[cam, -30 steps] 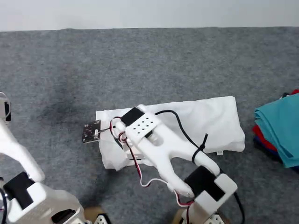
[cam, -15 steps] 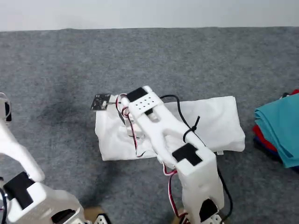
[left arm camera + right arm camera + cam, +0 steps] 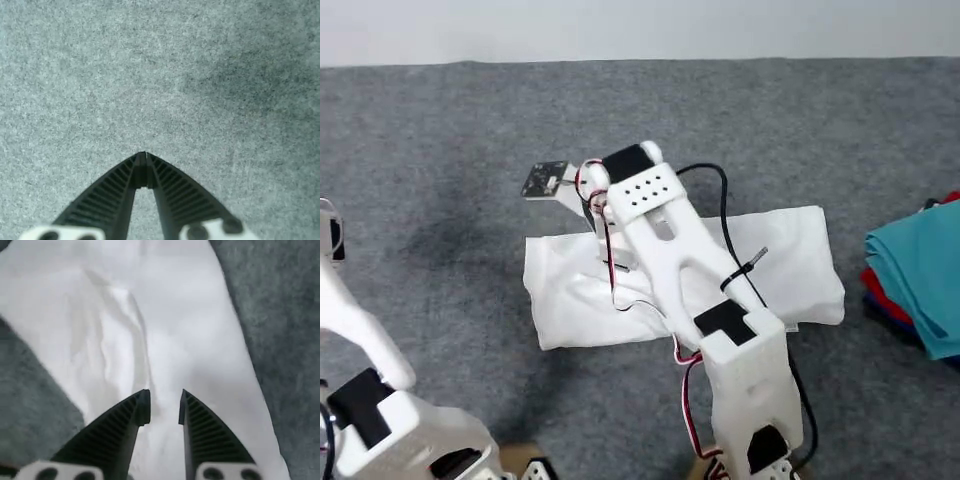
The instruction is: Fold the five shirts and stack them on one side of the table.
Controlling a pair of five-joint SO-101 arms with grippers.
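The right gripper (image 3: 164, 407) hangs just over the white shirt (image 3: 165, 315), fingers (image 3: 125, 425) a little apart and empty, likely ready to pinch the cloth for a fold, while the left gripper (image 3: 145, 165) sits closed and empty above bare grey mat (image 3: 150, 60).

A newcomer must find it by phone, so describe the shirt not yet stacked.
On the grey table, look at the middle, beneath the right arm. There lies the white shirt, a long rumpled rectangle. It alone is white, apart from the teal-topped stack at the edge.
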